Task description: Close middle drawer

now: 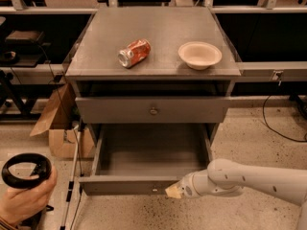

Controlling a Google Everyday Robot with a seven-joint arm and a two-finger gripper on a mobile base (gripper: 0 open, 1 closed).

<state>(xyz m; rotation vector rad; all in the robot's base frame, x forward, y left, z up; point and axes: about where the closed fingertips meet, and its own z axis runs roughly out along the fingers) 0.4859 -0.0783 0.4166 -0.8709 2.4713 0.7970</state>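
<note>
A crushed red can (134, 53) lies on its side on the grey surface (158, 28), and the print on its wrap is too blurred to read. A pale bowl (200, 54) stands well apart from it to the right. No other lettering can be made out on the cabinet. The pincer (173, 191) sits low at the front of the cabinet, its cream tip against the right part of the front panel of the middle drawer (124, 186), just right of the small knob. Whether the pincer is apart or together cannot be told, and it holds nothing that can be seen. The middle drawer is pulled far out, its deep tray bare, below the upper drawer front (120, 110), which sits nearly flush. The white arm (254, 178) comes in from the right and is cut off by the frame edge. At the lower left a person's hand (24, 200) holds a black ring controller (26, 170), the wrist cut off. A cardboard box (55, 123) stands left of the cabinet, partly hidden behind it.
</note>
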